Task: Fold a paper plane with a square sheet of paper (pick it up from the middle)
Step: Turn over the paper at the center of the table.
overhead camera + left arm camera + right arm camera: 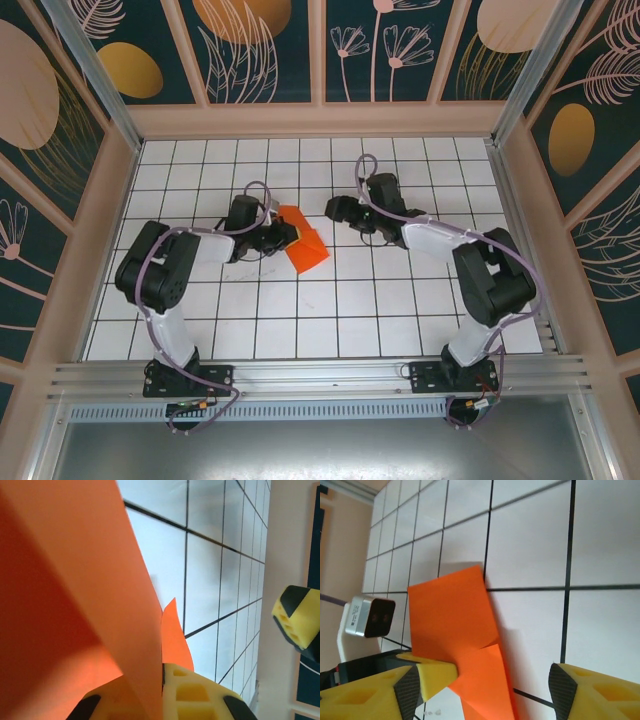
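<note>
- Lying on the white gridded table [300,330], left of centre: the square sheet of paper [303,238], partly folded, one flap lifting.
- Clamping that sheet's left edge: left gripper [283,236], fingers [187,692] pressing together on it, orange blocking most of the left wrist view.
- Hanging apart from the sheet, to its right: right gripper [333,209], jaws spread wide.
- Enclosing the table: patterned walls [260,50].

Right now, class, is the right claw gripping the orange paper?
No: in the right wrist view the right claw is wide open, with the orange paper lying on the tiles beyond its fingers.
</note>
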`<state>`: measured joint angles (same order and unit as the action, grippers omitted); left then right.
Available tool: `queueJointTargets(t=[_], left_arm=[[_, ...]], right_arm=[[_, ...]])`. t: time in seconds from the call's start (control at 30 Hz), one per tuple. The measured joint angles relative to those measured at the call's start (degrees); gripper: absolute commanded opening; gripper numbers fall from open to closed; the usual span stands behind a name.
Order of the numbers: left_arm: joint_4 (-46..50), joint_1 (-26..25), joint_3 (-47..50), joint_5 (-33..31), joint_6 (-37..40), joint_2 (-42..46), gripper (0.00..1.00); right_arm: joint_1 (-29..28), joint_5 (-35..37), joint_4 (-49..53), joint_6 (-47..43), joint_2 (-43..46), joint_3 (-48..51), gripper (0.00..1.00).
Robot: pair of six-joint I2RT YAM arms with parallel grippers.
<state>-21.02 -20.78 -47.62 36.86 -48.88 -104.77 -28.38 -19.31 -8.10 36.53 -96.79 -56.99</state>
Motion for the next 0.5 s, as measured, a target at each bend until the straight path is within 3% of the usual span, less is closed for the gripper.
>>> queueJointTargets(t=[0.3,0.5], left_arm=[[25.1,0.0,-9.4,-11.6,13.3,16.4,0.03],[43.1,-0.3,-19.8,-26.2,21.8,20.4,0.02]], right_arm=[[0.0,10.7,2.8,2.6,7.2,-0.1,0.83],[0.0,13.4,3.6,4.7,7.6,-0.1,0.89]])
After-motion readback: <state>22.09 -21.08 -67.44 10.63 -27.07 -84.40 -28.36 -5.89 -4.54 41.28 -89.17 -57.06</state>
